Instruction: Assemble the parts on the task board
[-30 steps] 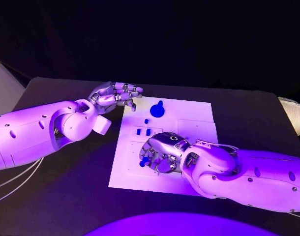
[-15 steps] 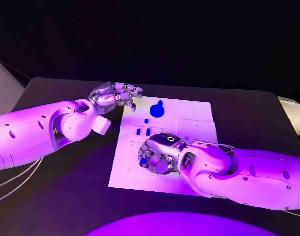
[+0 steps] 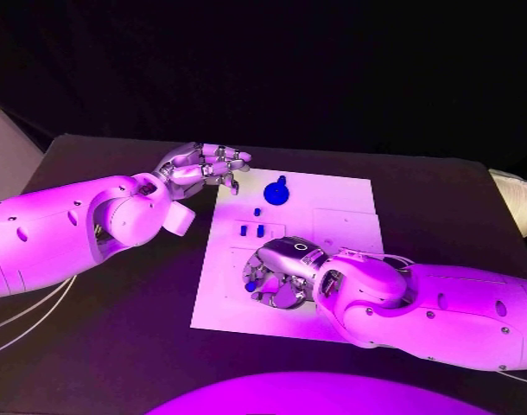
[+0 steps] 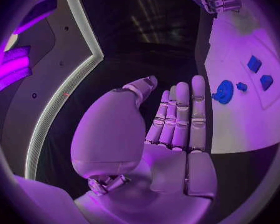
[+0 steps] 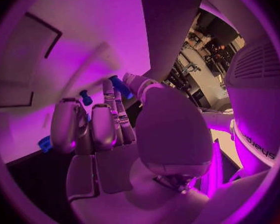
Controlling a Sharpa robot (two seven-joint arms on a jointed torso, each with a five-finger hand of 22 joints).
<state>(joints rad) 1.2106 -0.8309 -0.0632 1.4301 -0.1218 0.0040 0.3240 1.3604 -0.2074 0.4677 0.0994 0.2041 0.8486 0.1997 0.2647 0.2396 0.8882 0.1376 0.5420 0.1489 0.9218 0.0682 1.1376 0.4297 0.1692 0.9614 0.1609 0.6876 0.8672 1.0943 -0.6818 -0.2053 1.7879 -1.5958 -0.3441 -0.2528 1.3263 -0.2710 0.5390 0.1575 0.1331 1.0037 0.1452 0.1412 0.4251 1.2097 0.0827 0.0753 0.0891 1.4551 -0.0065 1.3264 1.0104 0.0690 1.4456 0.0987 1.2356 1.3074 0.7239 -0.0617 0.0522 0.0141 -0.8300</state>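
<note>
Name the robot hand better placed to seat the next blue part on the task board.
Right robot hand: it is over the task board, seemingly pinching a blue part. Left robot hand hovers empty beyond its corner.

left hand (image 3: 204, 166) fingers straight, right hand (image 3: 279, 272) fingers pinching

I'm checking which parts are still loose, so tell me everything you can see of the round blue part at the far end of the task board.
The round blue part is a flat disc with a short stem or tab sticking out from its far edge; the left wrist view shows a ring of small holes or notches in its face. It looks like matte plastic. It lies flat on the far end of the white task board, near the left hand, which does not touch it. A small blue piece lies apart, just nearer the robot.
</note>
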